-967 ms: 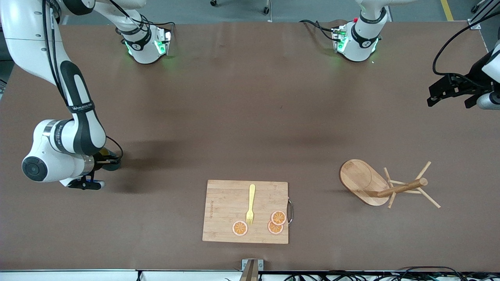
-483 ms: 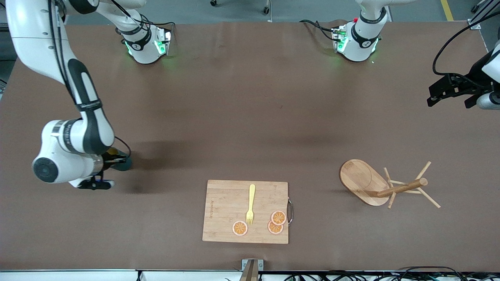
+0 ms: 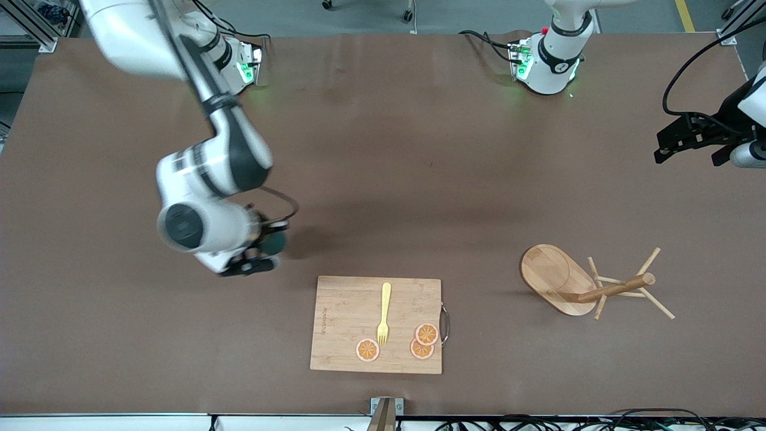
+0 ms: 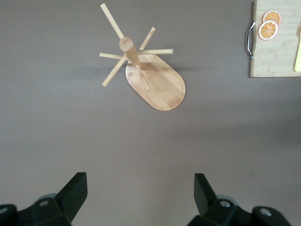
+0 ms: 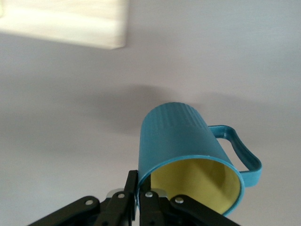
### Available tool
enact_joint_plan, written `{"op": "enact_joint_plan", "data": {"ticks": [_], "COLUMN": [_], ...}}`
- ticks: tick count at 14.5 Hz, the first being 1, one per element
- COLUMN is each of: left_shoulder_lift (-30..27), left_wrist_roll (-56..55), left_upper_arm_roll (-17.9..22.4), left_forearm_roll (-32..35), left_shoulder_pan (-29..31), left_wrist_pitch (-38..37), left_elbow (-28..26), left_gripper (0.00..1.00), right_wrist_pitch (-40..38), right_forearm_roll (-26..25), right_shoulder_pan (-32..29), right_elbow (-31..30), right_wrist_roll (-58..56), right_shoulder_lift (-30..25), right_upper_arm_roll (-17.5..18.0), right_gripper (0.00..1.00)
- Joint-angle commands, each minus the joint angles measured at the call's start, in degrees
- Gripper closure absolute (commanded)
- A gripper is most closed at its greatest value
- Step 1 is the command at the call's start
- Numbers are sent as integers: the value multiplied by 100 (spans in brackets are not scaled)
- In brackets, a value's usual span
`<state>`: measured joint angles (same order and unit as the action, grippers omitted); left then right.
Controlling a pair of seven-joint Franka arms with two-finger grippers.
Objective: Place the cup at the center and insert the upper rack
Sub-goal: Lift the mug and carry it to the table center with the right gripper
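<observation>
Cup (image 5: 188,150) rim pinched in right gripper (image 5: 138,195), above table (image 3: 383,149).

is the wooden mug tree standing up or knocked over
Standing upright: the mug tree rests on its oval base, post rising toward the left wrist view.

I worked in a robotics lab: my arms were bolted to a brown desk (image 3: 383,149), with loose cables (image 3: 688,66) and a grey floor (image 3: 371,15).
</observation>
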<state>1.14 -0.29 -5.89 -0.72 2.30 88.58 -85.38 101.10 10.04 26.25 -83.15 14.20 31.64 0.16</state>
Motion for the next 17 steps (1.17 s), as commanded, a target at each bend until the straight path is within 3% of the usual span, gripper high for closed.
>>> {"op": "enact_joint_plan", "data": {"ticks": [1, 3, 7, 12, 17], "left_shoulder_lift": [-71, -71, -71, -71, -71], "left_wrist_roll": [12, 12, 12, 12, 12], "left_upper_arm_roll": [-26, -26, -26, -26, -26], "left_forearm_roll": [11, 11, 11, 11, 11], "left_shoulder_pan": [16, 16, 16, 16, 16], "left_wrist_pitch": [10, 10, 10, 10, 10], "left_elbow": [4, 4, 4, 4, 4], "left_gripper": [0, 0, 0, 0, 0], "right_wrist_pitch": [49, 172, 1278, 1342, 1420], "right_forearm_roll": [-2, 15, 50, 68, 77], "right_shoulder_pan": [1009, 1556, 2374, 2745, 2754], "right_elbow": [464, 747, 800, 1406, 1433], "right_wrist_roll": [425, 661, 1971, 3288, 3335], "right_shoulder_lift": [341, 605, 983, 1625, 1670], "right_upper_arm_roll": [-104, -113, -95, -95, -104], "right_gripper": [100, 100, 100, 100, 99]}}
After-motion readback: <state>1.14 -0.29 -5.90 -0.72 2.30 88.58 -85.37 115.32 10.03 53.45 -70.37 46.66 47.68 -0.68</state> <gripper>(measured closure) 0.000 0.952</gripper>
